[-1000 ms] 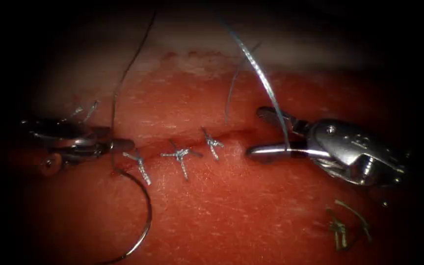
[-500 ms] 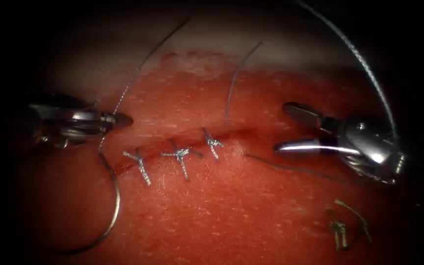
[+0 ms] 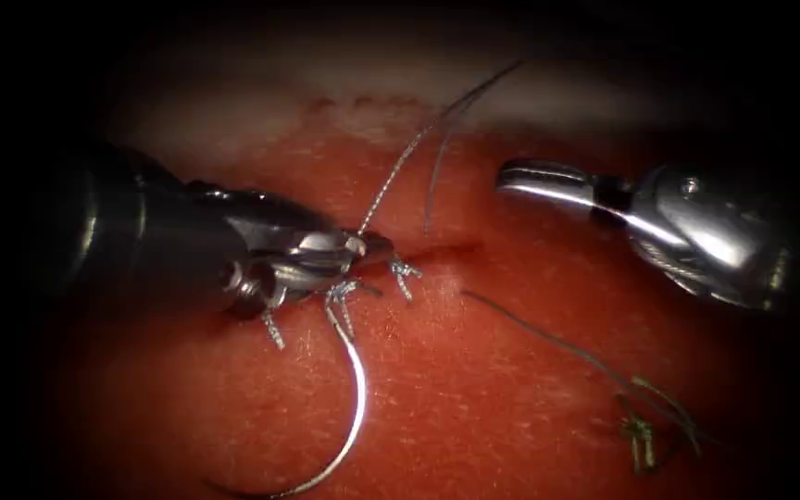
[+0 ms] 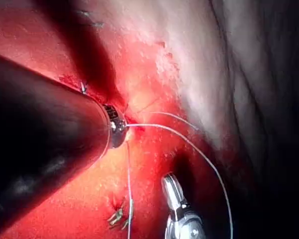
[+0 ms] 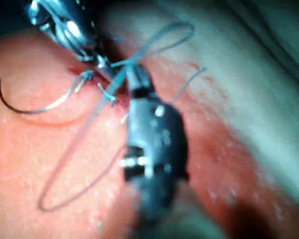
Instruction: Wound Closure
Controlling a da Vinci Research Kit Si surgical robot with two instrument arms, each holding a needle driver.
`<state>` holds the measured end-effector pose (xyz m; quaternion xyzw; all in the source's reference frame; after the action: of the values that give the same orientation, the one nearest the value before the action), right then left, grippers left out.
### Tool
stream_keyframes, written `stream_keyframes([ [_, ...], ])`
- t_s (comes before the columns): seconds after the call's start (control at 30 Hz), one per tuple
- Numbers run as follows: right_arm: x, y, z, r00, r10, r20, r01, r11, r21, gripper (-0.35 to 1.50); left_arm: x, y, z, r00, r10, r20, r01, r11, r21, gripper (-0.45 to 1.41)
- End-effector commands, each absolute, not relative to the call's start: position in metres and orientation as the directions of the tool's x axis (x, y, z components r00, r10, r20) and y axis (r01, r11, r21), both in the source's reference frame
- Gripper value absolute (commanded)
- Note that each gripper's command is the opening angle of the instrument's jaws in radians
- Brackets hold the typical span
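So the left arm's shiny steel needle driver (image 3: 372, 248) sits right over the dark cut (image 3: 437, 252) in the wet red pork-belly tissue (image 3: 474, 389), jaws clamped on the thin grey thread (image 3: 409, 157) just where it meets the curved silver needle (image 3: 356, 398). The needle hangs free below the jaws, out of the tissue, arcing down over the lower side of the cut with its tip well away from the wound. The thread runs from the jaws up and to the right toward the pale fatty edge. The right arm's steel needle driver (image 3: 534, 178) hovers up on the right, well apart from the cut, holding nothing; honestly can't tell if its jaws are parted or closed. A few knotted silver stitches (image 3: 405, 273) cross the cut beside the left tool, and a little heap of greenish cut thread ends (image 3: 645, 426) lies lower right on the tissue.
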<state>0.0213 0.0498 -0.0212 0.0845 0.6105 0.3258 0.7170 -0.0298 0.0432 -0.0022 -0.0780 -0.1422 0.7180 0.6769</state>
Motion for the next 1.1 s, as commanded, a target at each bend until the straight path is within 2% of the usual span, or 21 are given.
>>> stream_keyframes([
  [0.03, 0.023, 0.05, -0.021, 0.03, 0.562, -0.826, -0.359, 0.778, 0.516, -0.35, -0.0306, 0.042, -0.001, -0.091, 0.992, 0.085, -0.95, -0.061, -0.307, -0.35],
  [0.2, 0.0246, 0.051, -0.021, 0.012, 0.528, -0.849, -0.368, 0.792, 0.488, -0.35, -0.0314, 0.04, -0.002, -0.169, 0.983, 0.067, -0.937, -0.139, -0.321, -0.35],
  [0.53, 0.0243, 0.051, -0.02, 0.035, 0.504, -0.863, -0.412, 0.794, 0.448, -0.32, -0.0305, 0.036, -0.007, -0.24, 0.969, 0.065, -0.915, -0.204, -0.348, -0.35],
  [0.57, 0.0244, 0.051, -0.019, 0.044, 0.497, -0.866, -0.442, 0.788, 0.43, 0.54, -0.0302, 0.035, -0.007, -0.252, 0.965, 0.065, -0.912, -0.214, -0.351, -0.35],
  [0.6, 0.0246, 0.051, -0.019, 0.053, 0.487, -0.872, -0.464, 0.785, 0.411, 1.01, -0.0301, 0.035, -0.008, -0.261, 0.963, 0.063, -0.909, -0.223, -0.353, -0.35],
  [0.63, 0.0246, 0.051, -0.019, 0.054, 0.487, -0.872, -0.47, 0.783, 0.408, 1.18, -0.03, 0.034, -0.008, -0.269, 0.961, 0.061, -0.906, -0.231, -0.355, -0.35],
  [0.8, 0.0248, 0.051, -0.017, 0.124, 0.499, -0.858, -0.524, 0.767, 0.37, 1.41, -0.0293, 0.033, -0.01, -0.315, 0.948, 0.054, -0.887, -0.273, -0.373, -0.35],
  [0.93, 0.0243, 0.051, -0.016, 0.194, 0.497, -0.846, -0.532, 0.778, 0.335, 1.43, -0.029, 0.032, -0.013, -0.358, 0.933, 0.045, -0.866, -0.314, -0.39, -0.35],
  [0.97, 0.0241, 0.05, -0.015, 0.243, 0.497, -0.833, -0.521, 0.791, 0.321, 1.43, -0.0285, 0.034, -0.016, -0.375, 0.927, -0.004, -0.849, -0.345, -0.4, -0.35],
  [1.1, 0.0243, 0.049, -0.014, 0.281, 0.495, -0.822, -0.487, 0.812, 0.322, 1.41, -0.0278, 0.037, -0.02, -0.395, 0.915, -0.078, -0.828, -0.392, -0.401, -0.35],
])
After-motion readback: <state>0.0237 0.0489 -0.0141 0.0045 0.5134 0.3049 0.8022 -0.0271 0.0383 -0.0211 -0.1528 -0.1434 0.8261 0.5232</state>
